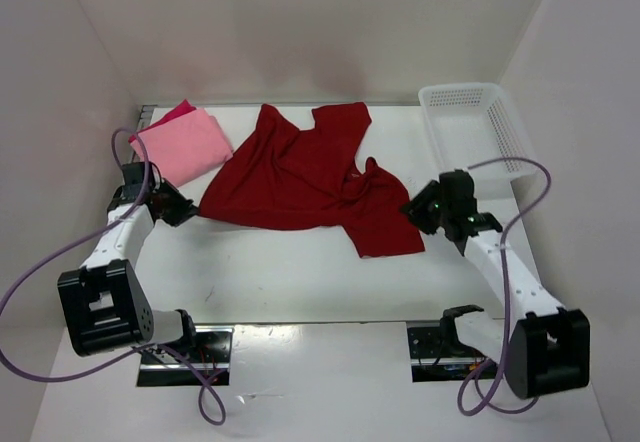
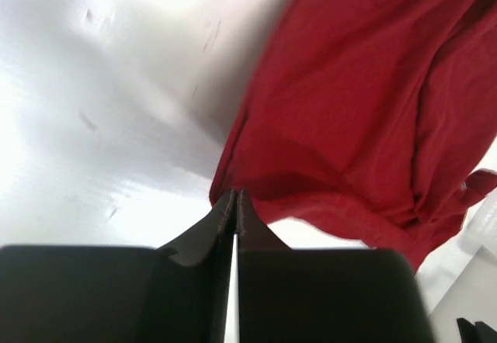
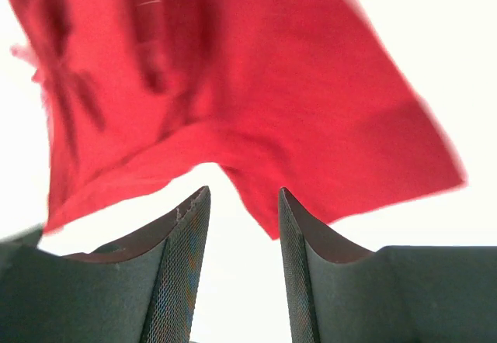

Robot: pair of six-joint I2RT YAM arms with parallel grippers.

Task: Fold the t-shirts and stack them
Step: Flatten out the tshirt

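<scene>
We find the large dark red cloth t-shirt [image 1: 300, 177] crumpled on the white table [image 1: 300, 282], its hem just ahead of the right jaws. The left jaws are pressed together, pinching the shirt's corner; the right jaws stand apart, empty. Risk: closing short misses the hem.

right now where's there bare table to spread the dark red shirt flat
Widest bare table is the near strip between the dark red shirt and the arm bases. A smaller gap lies between that shirt and the basket. Far left is crowded: folded pink shirts, with the left hand just in front of them.
</scene>
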